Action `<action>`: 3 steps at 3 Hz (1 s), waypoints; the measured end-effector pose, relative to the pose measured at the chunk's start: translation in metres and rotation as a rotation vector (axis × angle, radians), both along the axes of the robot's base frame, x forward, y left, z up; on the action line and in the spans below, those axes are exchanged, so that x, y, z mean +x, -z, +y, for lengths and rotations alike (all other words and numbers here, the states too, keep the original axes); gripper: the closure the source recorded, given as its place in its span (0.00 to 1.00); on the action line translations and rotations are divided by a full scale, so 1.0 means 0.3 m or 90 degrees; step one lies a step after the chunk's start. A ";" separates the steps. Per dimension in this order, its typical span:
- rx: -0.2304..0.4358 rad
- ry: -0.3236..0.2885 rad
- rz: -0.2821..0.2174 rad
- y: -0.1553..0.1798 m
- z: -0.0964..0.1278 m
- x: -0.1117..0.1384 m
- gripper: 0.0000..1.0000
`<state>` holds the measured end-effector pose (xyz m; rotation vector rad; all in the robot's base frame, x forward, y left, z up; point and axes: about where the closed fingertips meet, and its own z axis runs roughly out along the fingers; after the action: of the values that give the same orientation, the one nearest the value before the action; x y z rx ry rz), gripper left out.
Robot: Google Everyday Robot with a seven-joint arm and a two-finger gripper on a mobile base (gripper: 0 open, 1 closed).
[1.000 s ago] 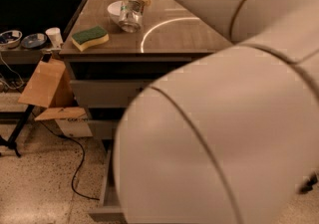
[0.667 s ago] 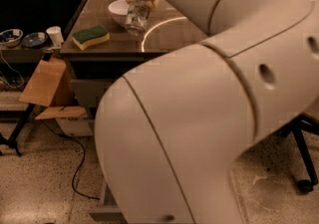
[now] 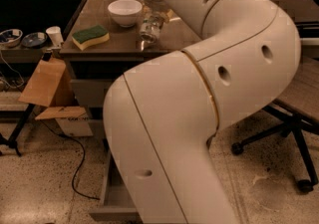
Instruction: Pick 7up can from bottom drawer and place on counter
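Observation:
My gripper (image 3: 151, 19) reaches down from the big white arm over the counter (image 3: 112, 46), just right of the white bowl. It is opening to let go of the 7up can (image 3: 148, 29), a small silvery can tilted just above the counter near its front edge, with a reflection under it. The bottom drawer (image 3: 113, 199) stands pulled open at the foot of the cabinet. My arm hides most of it, and the visible part of its inside shows nothing.
A white bowl (image 3: 125, 11) and a green-and-yellow sponge (image 3: 90, 36) sit on the counter. Cardboard pieces (image 3: 45, 82) lean left of the cabinet, beside a dark side table (image 3: 20, 51) with dishes. An office chair (image 3: 291, 123) stands at the right.
The gripper with the can has moved right, away from the bowl, and lower. My arm has swung and now fills the middle of the view.

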<state>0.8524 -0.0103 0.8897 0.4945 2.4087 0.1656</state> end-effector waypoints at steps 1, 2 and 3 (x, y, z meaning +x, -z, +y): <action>0.011 0.036 0.001 0.026 -0.078 0.041 0.58; 0.018 0.062 -0.003 0.029 -0.136 0.071 0.35; 0.020 0.075 -0.006 0.022 -0.173 0.090 0.12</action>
<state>0.8793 -0.0623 0.8830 0.6469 2.3626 0.1537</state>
